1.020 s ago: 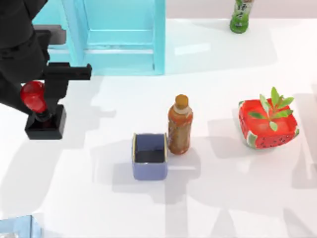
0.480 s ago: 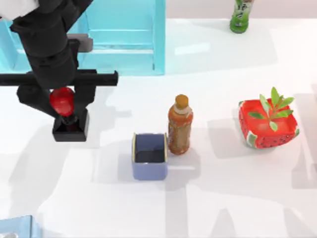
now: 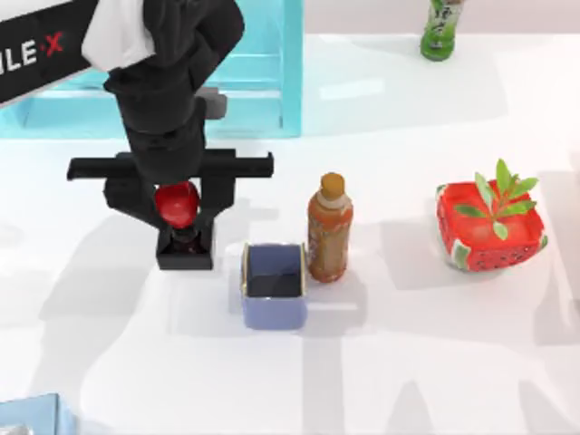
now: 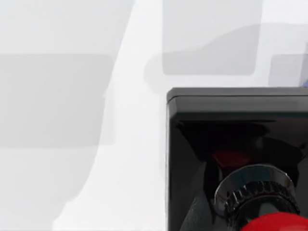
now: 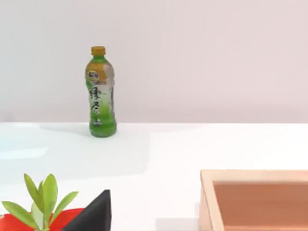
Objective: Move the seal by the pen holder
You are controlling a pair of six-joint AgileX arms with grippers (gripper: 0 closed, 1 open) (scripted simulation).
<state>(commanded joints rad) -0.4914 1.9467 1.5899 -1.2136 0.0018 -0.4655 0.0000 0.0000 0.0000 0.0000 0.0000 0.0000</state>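
Holding the seal (image 3: 178, 217) by its red knob, my left end effector (image 3: 178, 204) is clamped on it left of frame centre, just beside the pen holder (image 3: 274, 285) on the tabletop (image 3: 408, 344).

The white tabletop (image 3: 408, 362) carries a blue pen holder (image 3: 274, 285) touching an orange-brown bottle (image 3: 329, 229), a red plant pot (image 3: 490, 227) at right, a green bottle (image 3: 440, 29) at the far edge, and a cyan rack (image 3: 227, 68) far left.
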